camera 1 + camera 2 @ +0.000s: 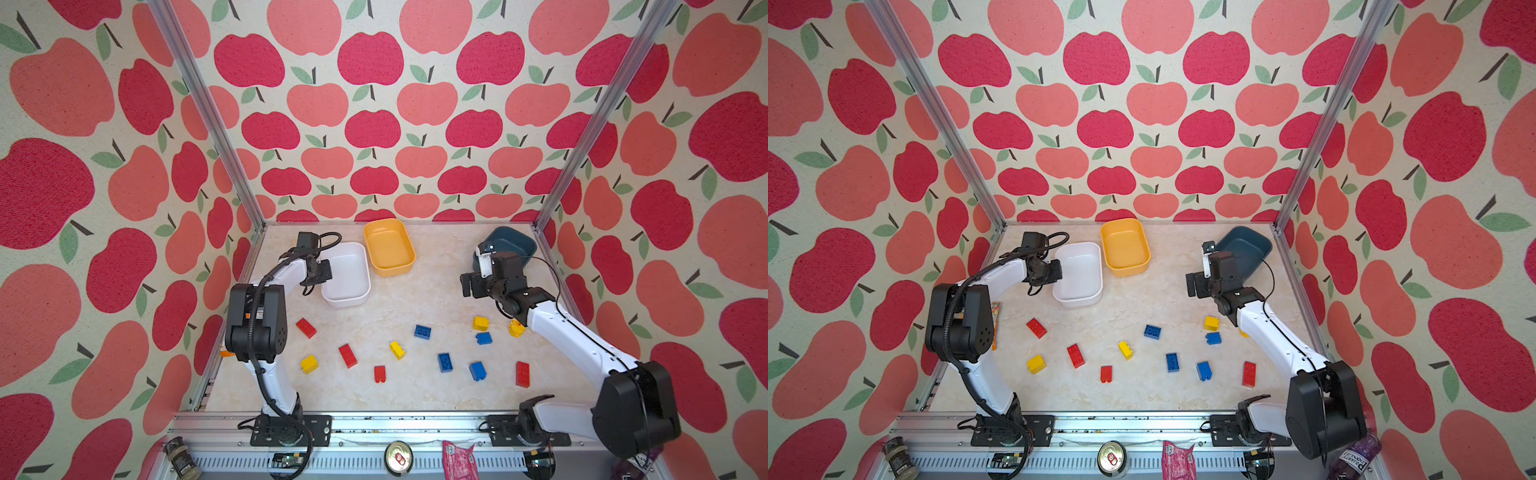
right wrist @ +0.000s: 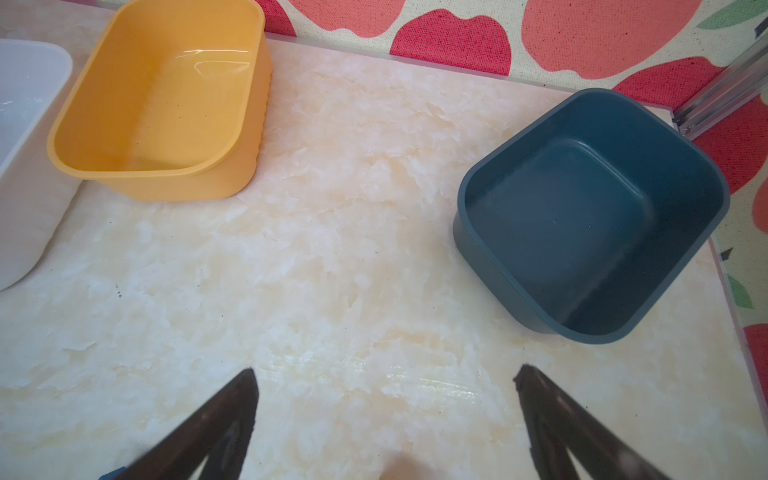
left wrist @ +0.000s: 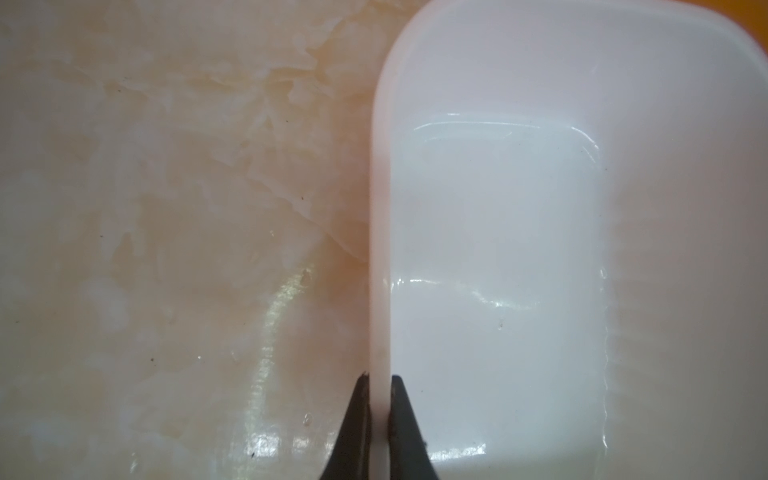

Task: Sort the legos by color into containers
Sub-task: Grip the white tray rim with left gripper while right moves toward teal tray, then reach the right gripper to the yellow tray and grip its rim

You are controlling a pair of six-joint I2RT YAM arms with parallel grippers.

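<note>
Closest, a can (image 1: 398, 457) sits on the front rail; beyond it the legos (image 1: 422, 331) lie scattered on the worktop (image 1: 395, 303). Left gripper (image 3: 380, 377) is clamped on the rim of the white tub (image 1: 349, 270); right gripper (image 2: 385, 370) hangs spread wide near the blue tub (image 2: 582, 216).

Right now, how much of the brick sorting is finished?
Nothing is sorted: the white tub, yellow tub and blue tub sit empty. In hand, the left jaws pinch the white tub's wall. All the bricks lie loose on the table, waiting.
</note>
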